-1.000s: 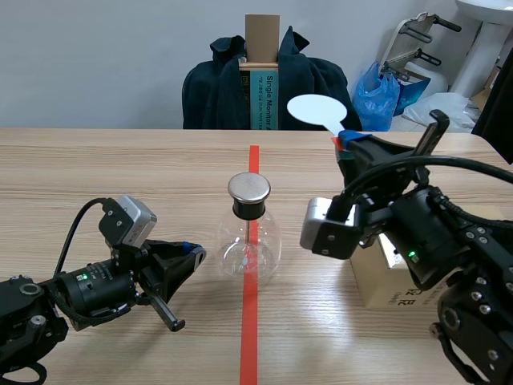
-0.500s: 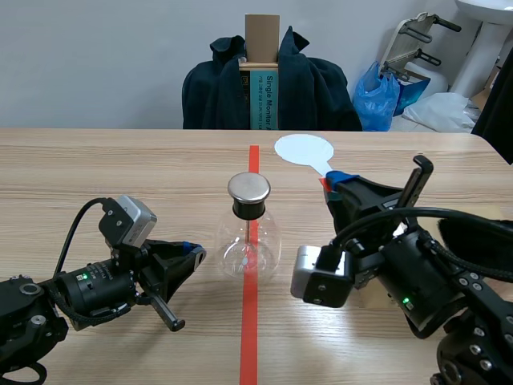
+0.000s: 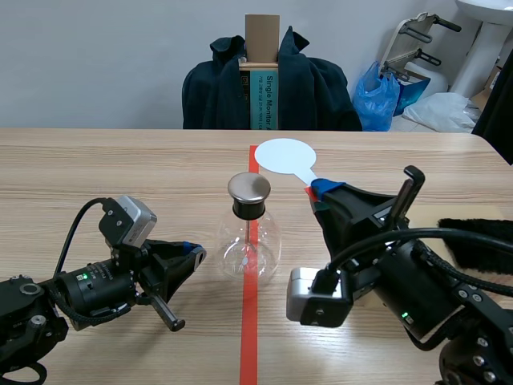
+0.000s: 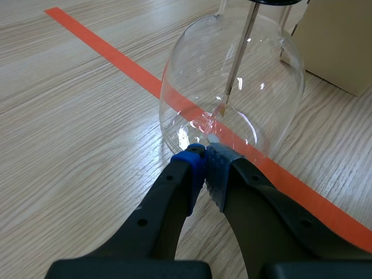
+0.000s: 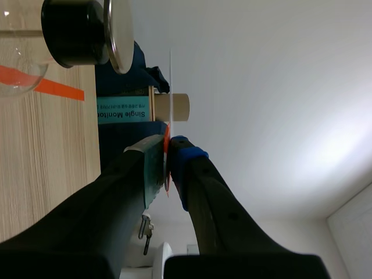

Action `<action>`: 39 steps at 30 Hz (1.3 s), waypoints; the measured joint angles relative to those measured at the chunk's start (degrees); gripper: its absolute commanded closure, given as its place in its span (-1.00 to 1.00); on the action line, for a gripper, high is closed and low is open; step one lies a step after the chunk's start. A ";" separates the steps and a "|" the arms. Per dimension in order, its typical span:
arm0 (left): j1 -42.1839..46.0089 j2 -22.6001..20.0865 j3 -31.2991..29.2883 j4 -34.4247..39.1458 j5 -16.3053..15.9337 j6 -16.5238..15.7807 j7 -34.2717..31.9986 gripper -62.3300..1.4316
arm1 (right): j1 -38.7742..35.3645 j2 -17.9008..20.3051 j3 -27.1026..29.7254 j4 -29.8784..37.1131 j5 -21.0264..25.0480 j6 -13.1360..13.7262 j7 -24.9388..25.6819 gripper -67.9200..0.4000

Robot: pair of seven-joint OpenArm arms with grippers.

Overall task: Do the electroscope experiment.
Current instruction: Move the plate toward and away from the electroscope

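Your right end effector [image 3: 317,191] grasps the white round paddle [image 3: 284,155]; your left end effector [image 4: 204,158] sits clenched just beside the clear glass flask [image 3: 249,245].

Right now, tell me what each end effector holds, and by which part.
Right end effector: white round paddle, pinched by its stem below the disc. Left end effector: shut on nothing, tips beside the glass flask.

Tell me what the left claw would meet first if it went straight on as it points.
Most likely the glass flask, directly ahead of the shut left claw; its tips look almost against the glass wall, though contact is unclear.
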 measured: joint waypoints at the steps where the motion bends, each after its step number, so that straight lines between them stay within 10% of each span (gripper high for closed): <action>1: 0.00 0.00 0.00 0.00 0.00 0.00 0.00 0.83 | 0.00 0.00 0.00 0.00 0.00 0.00 0.79 0.96; 25: 0.00 0.00 0.00 0.00 0.00 0.00 0.00 0.83 | 0.00 0.00 0.00 0.00 -0.07 0.00 7.17 0.96; 39: 0.00 0.00 0.00 0.00 0.00 0.00 0.00 0.83 | -0.02 0.00 0.00 0.00 -0.07 0.00 -4.66 0.96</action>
